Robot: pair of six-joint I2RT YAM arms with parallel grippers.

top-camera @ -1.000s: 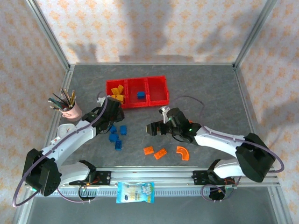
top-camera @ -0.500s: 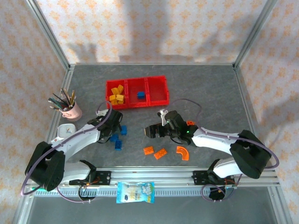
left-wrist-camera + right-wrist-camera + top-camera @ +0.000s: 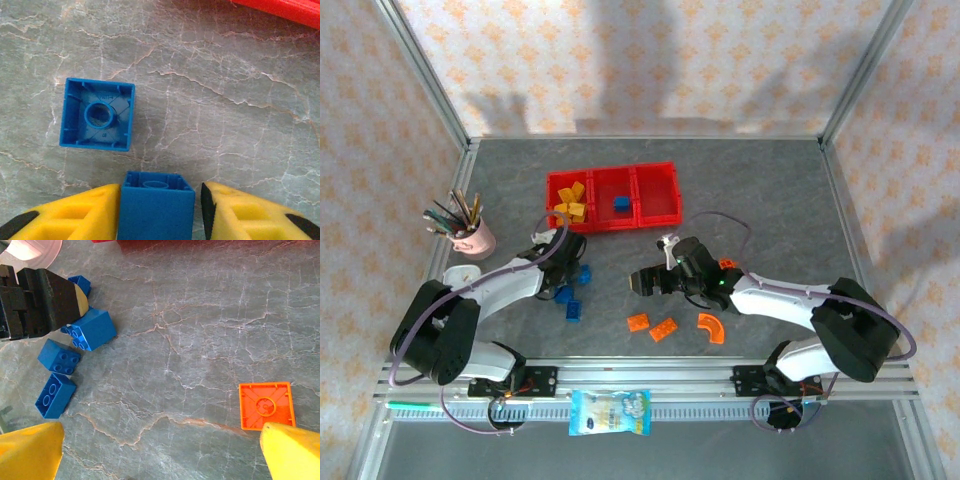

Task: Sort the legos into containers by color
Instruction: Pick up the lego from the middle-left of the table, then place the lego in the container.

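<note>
My left gripper (image 3: 161,192) is down on the table with its jaws closed in on a blue brick (image 3: 156,210). Its left finger lies against one side and the right pad sits at the other. A second blue brick (image 3: 97,114) lies upside down just beyond it. From above, the left gripper (image 3: 567,262) stands among several blue bricks (image 3: 574,311). My right gripper (image 3: 642,282) hovers open over bare table, an orange brick (image 3: 265,406) by its right finger. Two orange bricks (image 3: 663,328) and an orange arc (image 3: 710,327) lie nearer. The red containers (image 3: 613,228) hold yellow bricks (image 3: 570,202) on the left and a blue one (image 3: 620,203) in the middle.
A pink pen cup (image 3: 472,238) stands left of the left arm, with a white disc (image 3: 460,275) next to it. A blue-and-white snack packet (image 3: 610,412) lies on the front rail. Metal frame posts edge the table on both sides.
My left gripper came back from the left bin to the blue bricks, lowered, and its jaws narrowed around one of them. The right gripper shifted slightly and stayed open.
</note>
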